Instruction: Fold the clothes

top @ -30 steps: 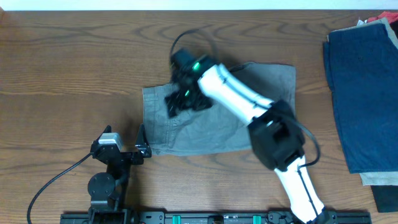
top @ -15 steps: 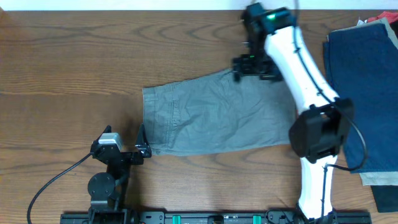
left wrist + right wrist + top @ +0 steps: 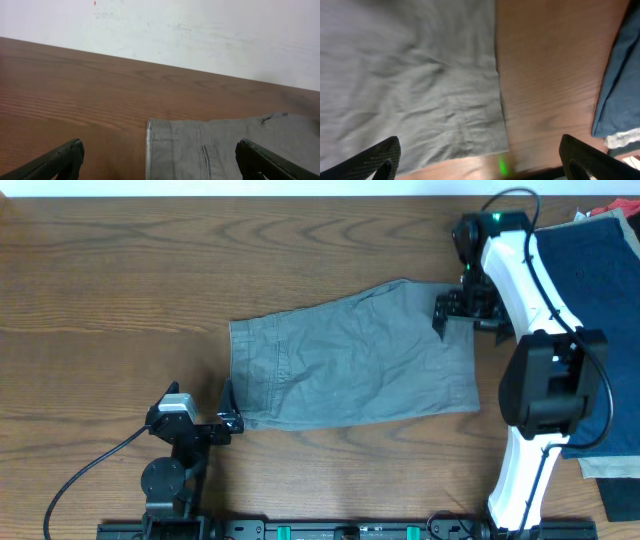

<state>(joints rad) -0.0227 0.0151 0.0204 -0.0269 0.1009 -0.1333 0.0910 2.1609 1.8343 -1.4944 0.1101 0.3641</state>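
The grey shorts lie spread flat in the middle of the table, waistband at the left. In the left wrist view the waistband edge and a stitched pocket show between the open jaws. My left gripper rests open by the shorts' lower left corner. My right gripper is open and empty, above the shorts' upper right corner. In the right wrist view the grey cloth fills the left and its right edge runs down the middle. The dark navy garment lies at the far right.
The navy garment tops a pile of other cloth at the table's right edge. It shows at the right edge of the right wrist view. A white wall stands behind the table. A cable runs from the left arm's base.
My right arm swung from the shorts' left half to their upper right corner. The shorts still lie unfolded and flat. The left arm stayed still.
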